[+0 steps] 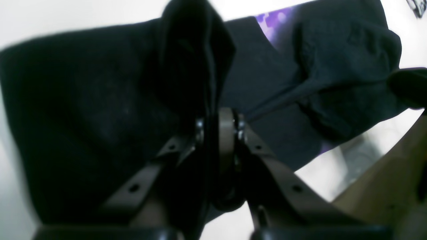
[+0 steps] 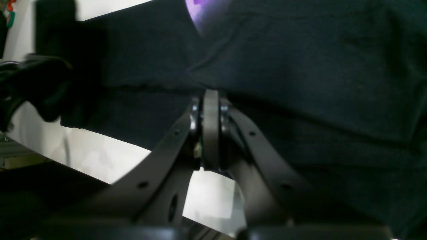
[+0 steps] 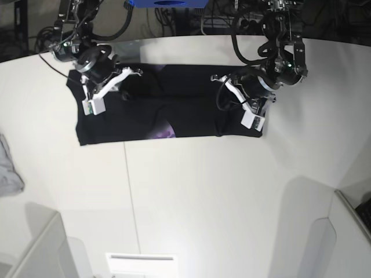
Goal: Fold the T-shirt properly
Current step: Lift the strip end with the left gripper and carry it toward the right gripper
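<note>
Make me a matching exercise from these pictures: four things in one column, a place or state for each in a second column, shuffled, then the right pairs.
Things
1. T-shirt
2. left gripper
3. purple print
4. grey cloth

Places or states
A. at the base view's left edge, apart from the shirt
B. shut on a raised fold of black fabric
C. partly folded into a long strip across the far part of the white table
D. peeking out along the shirt's near edge

Pairs: 1-C, 2-B, 3-D, 4-A
</note>
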`<act>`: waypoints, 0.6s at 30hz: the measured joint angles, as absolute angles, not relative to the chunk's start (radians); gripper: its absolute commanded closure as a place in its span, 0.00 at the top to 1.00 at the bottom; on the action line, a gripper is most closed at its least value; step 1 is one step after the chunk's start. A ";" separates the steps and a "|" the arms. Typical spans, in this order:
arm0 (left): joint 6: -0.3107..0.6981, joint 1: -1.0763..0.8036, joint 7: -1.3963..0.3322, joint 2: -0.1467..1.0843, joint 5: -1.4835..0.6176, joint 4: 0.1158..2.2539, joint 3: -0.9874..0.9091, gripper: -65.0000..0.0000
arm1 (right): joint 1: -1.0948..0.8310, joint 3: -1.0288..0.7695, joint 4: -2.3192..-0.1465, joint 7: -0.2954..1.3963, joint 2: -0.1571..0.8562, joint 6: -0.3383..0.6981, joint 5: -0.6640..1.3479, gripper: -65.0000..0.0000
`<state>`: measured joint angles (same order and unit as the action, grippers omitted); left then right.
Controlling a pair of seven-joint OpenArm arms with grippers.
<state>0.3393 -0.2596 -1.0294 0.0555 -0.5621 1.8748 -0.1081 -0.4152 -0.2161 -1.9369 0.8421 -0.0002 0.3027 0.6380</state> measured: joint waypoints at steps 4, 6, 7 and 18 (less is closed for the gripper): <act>0.335 -0.258 -1.029 0.056 -0.567 1.860 -0.069 0.00 | -0.414 -0.216 -1.937 0.842 0.000 0.303 0.638 0.00; 0.323 -0.258 -1.029 0.056 -0.566 1.858 -0.068 0.00 | -0.414 -0.216 -1.937 0.842 0.000 0.303 0.638 0.00; 0.323 -0.255 -1.030 0.056 -0.566 1.855 -0.068 0.00 | -0.414 -0.216 -1.937 0.842 0.000 0.303 0.638 0.00; 0.323 -0.229 -1.029 0.053 -0.562 1.851 -0.065 0.00 | -0.412 -0.216 -1.937 0.842 0.000 0.303 0.638 0.00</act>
